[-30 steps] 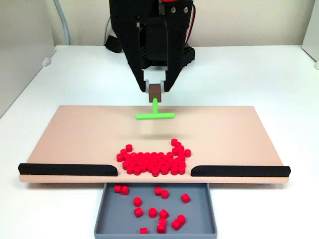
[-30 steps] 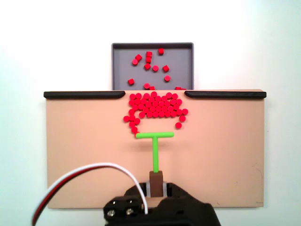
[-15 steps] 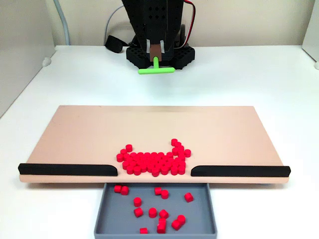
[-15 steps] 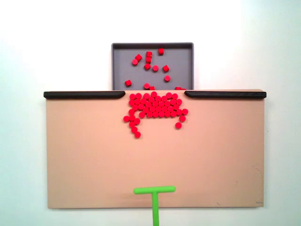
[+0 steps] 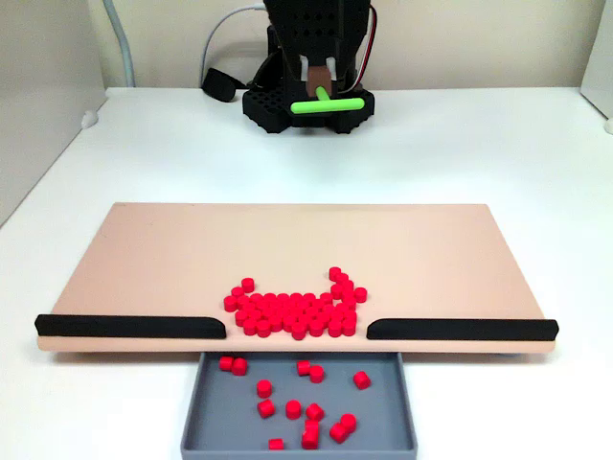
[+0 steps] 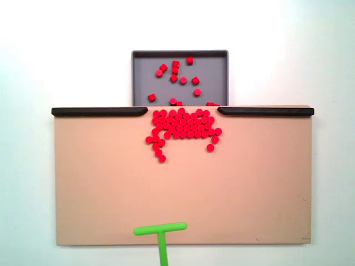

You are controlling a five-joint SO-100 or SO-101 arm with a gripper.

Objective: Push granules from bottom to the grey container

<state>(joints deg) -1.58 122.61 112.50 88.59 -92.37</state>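
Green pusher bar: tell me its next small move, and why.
Probably bring the green pusher bar forward behind the granules. It hangs at the beige board's near edge, and most granules are bunched at the gap before the grey container.

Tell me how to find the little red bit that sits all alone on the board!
Find the big beige board, then the red pile at the gap between its black strips. Just below the pile's right end in this view sits one red piece, touching nothing.
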